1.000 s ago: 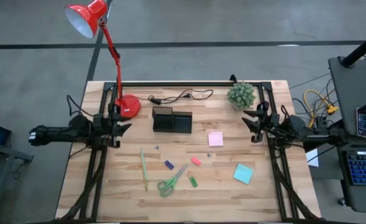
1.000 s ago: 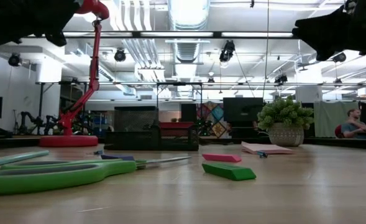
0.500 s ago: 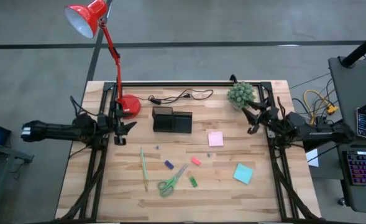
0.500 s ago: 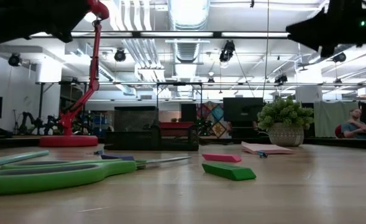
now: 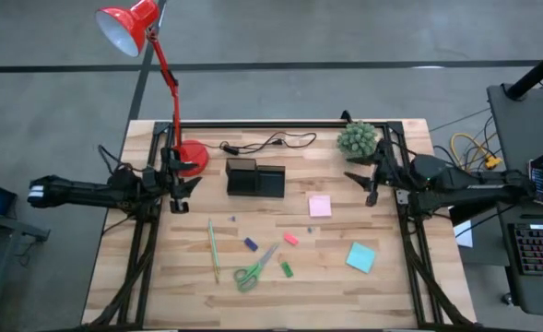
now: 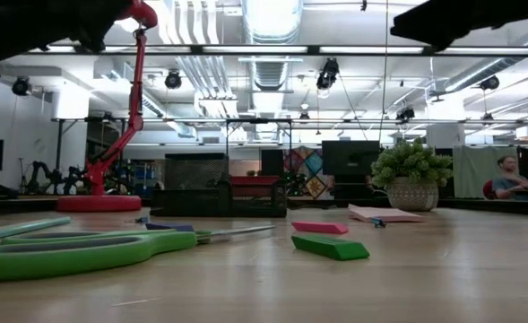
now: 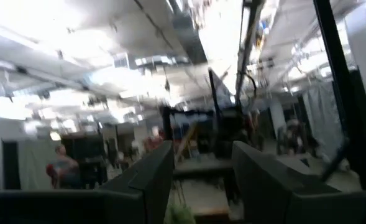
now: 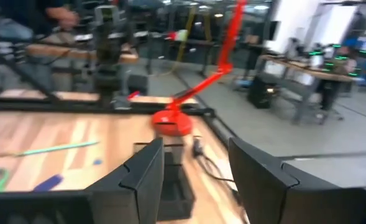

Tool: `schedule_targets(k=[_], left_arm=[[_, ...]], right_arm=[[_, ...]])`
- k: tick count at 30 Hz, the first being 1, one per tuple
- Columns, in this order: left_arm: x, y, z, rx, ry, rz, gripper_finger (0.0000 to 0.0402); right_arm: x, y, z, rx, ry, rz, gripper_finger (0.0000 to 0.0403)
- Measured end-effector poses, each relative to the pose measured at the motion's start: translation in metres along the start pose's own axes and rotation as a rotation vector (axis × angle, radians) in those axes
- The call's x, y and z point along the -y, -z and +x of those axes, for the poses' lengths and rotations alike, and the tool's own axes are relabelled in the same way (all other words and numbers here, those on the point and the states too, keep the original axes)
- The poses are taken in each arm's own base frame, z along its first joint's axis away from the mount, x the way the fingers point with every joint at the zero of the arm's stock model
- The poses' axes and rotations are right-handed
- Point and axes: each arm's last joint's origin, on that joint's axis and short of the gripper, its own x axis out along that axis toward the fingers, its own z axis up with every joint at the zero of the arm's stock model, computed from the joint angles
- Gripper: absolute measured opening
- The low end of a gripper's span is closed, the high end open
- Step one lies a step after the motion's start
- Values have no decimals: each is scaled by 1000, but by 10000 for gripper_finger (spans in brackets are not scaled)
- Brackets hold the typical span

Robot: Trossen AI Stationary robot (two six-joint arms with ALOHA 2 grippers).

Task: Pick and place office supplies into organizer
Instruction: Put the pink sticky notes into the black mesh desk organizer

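— What is crowding the organizer?
— The red lamp base and black cable are sitting behind it; supplies are lying in front.
— The grippers?
— Left gripper and right gripper are hovering with fingers apart, holding nothing.

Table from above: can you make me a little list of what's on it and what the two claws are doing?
organizer: black box, back middle of the table, nothing seen in it
pink sticky pad: right of the organizer
teal sticky pad: front right
scissors: green handles, front middle
pencil: green, left of the scissors
small pieces: purple, pink, green
left claw: open, empty, at the left edge
right claw: open, empty, beside the plant
lamp: red, back left
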Motion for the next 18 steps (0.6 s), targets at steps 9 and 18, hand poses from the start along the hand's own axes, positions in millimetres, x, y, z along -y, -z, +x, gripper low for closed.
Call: schedule_targets(k=[9, 18], left_arm=[[0, -1, 1, 26, -7, -1, 155], [0, 0, 2, 16, -4, 0, 155]], right_arm=[[-6, -7, 22, -179, -73, -40, 173], [-11, -15, 46, -428, -85, 7, 172]])
